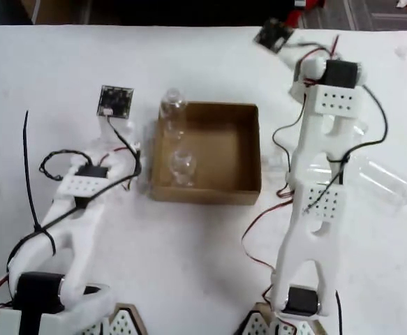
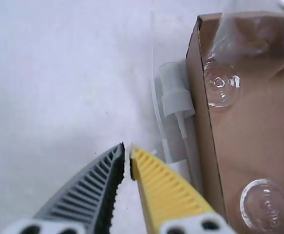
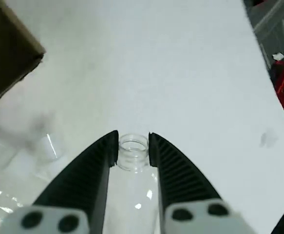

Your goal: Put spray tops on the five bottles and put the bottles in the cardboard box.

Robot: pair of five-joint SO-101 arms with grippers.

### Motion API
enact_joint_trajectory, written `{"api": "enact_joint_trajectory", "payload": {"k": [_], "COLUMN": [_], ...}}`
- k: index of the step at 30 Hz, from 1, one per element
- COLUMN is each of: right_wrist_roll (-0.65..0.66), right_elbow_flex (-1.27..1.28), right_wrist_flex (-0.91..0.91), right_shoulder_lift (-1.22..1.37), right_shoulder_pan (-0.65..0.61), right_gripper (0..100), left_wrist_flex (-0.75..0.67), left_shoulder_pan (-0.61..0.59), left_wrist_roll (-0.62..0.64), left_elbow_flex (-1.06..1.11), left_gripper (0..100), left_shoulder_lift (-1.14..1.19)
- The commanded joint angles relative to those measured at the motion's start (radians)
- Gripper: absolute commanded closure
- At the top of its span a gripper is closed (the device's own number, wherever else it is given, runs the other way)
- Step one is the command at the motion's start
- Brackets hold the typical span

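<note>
My right gripper [image 3: 133,137] pinches a clear bottle [image 3: 132,195] by its neck, right of the cardboard box [image 2: 201,73]. My left gripper [image 2: 126,152], jaws pressed together on nothing, hangs near the spray top [image 2: 176,97] lying against the box's left wall. The smooth neck could slip, and the wall crowds that pickup.

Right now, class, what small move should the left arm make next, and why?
Probably open the left gripper and lower onto the spray top lying beside the box: its jaws are shut, and the right gripper holds an uncapped bottle.
</note>
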Motion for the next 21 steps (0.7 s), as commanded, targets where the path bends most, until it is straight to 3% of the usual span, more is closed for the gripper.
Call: {"api": "enact_joint_trajectory", "payload": {"k": [1, 14, 21], "right_wrist_roll": [-0.209, -0.847, -0.933], "right_elbow_flex": [-0.064, -0.052, 0.078], "right_wrist_flex": [0.03, 0.039, 0.044], "right_shoulder_lift": [-0.22, -0.565, -0.759], "right_shoulder_pan": [-0.025, -0.019, -0.028], "right_gripper": [98.3, 98.3, 98.4], "left_wrist_flex": [-0.025, -0.025, -0.025], "left_shoulder_pan": [0.012, 0.012, 0.012], "left_wrist_roll": [-0.014, -0.014, -0.014], "left_elbow_flex": [-0.011, -0.011, -0.011], "left_gripper": [98, 98, 98], "left_shoulder_lift": [-0.004, -0.004, -0.004]}}
